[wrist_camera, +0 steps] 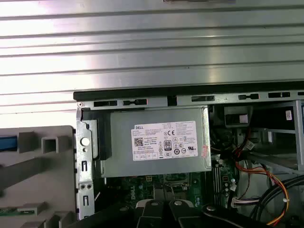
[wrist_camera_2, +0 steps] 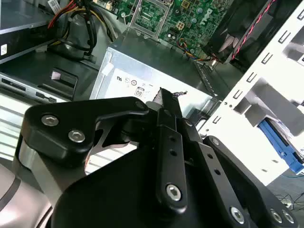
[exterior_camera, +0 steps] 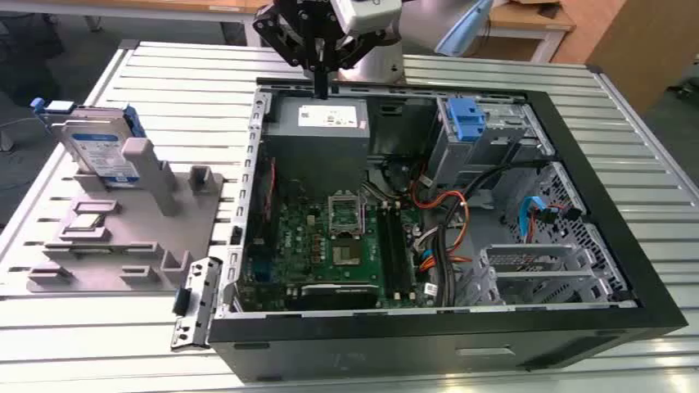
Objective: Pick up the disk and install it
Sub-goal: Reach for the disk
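Middle of bench [exterior_camera: 98, 344]: open computer case [exterior_camera: 437, 348], laid flat, side off for access. Toward far corner at the exterior view's left: disk [exterior_camera: 101, 151], parked on edge in grey stand [exterior_camera: 131, 237], likely for easy grabbing. Farthest: gripper [exterior_camera: 320, 82], pinched closed, empty, hovering over case's far wall, well apart from disk.

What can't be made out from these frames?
1. Disk, exterior view: lower part hidden by the posts of the grey fixture it stands in.
2. Drive cage beside the blue latch, exterior view: its own walls hide the inside, so a free slot can't be confirmed.
3. Power supply, second wrist view: near side covered by the shut gripper.
4. Arm, exterior view: cut off by the top edge.
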Motion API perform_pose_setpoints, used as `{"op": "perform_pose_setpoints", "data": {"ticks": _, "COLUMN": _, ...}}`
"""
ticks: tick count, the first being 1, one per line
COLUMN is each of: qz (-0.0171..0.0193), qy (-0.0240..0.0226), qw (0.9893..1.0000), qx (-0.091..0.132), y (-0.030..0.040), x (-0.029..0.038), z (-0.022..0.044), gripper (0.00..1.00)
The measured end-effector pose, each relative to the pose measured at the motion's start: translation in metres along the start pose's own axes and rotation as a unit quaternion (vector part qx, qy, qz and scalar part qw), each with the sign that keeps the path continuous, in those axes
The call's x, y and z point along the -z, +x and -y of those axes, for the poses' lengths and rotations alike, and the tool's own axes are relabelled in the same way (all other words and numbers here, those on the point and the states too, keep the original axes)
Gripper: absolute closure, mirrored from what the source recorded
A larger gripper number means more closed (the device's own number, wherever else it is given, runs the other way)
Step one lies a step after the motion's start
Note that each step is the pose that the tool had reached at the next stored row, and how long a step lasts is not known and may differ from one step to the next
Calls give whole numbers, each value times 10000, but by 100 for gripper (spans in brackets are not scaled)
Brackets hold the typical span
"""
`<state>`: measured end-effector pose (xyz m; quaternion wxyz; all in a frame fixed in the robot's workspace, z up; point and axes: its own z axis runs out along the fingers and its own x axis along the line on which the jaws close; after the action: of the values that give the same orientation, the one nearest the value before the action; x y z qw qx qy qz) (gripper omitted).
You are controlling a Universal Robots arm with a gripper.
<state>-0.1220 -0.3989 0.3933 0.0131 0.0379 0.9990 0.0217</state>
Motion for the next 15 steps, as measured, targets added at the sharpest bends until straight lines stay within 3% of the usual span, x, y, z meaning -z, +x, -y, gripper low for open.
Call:
{"op": "perform_pose_setpoints", "data": {"ticks": 9, "qz": 0, "qy": 0, "qw": 10000, "qx": 1, "y": 0, "x": 0, "z": 0, "gripper": 90}}
{"op": "perform_pose_setpoints", "data": {"ticks": 15, "qz": 0, "qy": 0, "qw": 10000, "qx": 0, "y": 43, "x": 1, "z": 3, "gripper": 90}}
